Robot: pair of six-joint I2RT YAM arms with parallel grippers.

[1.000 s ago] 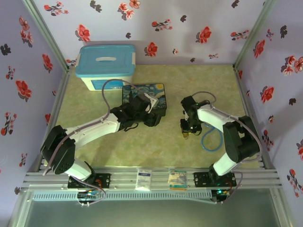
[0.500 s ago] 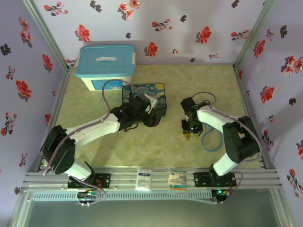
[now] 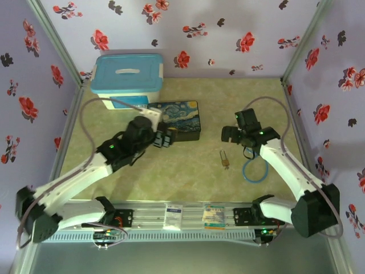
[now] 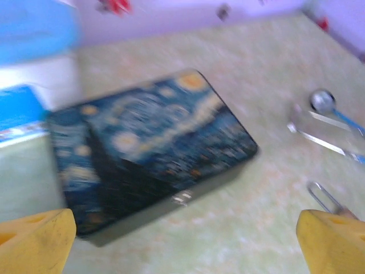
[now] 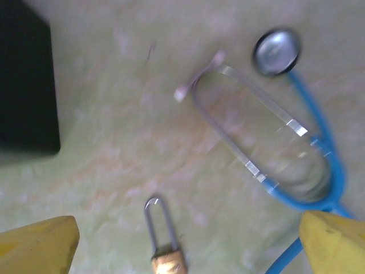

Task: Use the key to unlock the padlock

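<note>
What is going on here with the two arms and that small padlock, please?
Nothing is being held right now. The left gripper hangs open near the Starry Night box. The right gripper hangs open above the padlock, which lies loose on the table beside the blue stethoscope. I cannot make out the key, nor tell whether the shackle is released.

left arm (image 3: pixel 74 182): stretched long from its base, reaching forward and inward | left gripper (image 3: pixel 162 139): jaws wide apart, nothing in em | right arm (image 3: pixel 291 171): angled forward and inward, elbow bent | right gripper (image 3: pixel 231 135): jaws wide too, gripping nothing | both wrists tilted downward
</note>
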